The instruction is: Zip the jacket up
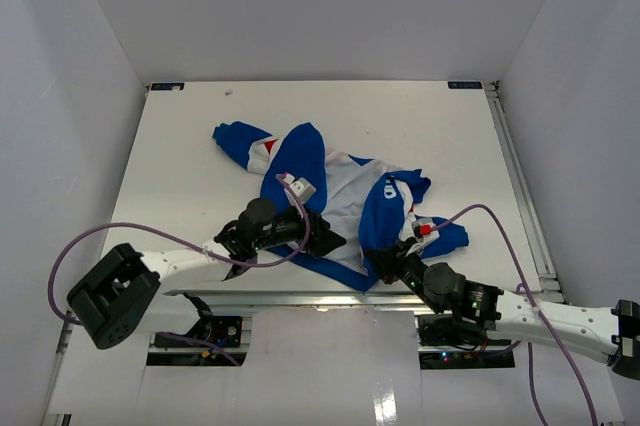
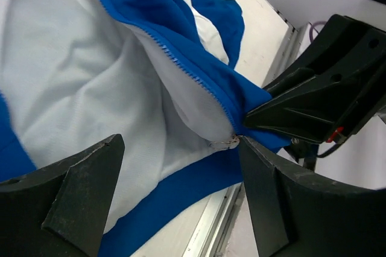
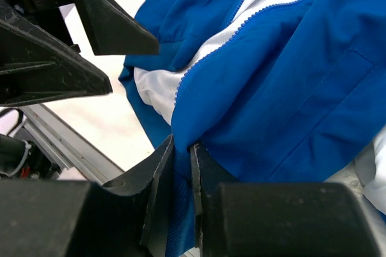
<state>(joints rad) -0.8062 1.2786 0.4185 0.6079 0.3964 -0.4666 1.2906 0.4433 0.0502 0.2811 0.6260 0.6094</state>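
Open jacket lying crumpled on the near half of the white tabletop, its long axis slanting from far left to near right.

One sleeve reaches toward the far left and the blue hem faces the near edge, close to the metal rail. Plain white walls close in the tabletop on three sides. The fabric is royal blue with white and red panels, and the unzipped front shows white lining and bare zipper teeth. The left fingers stand wide apart over the hem by the zipper's lower end. The right fingers are clamped on a blue fold of the hem.
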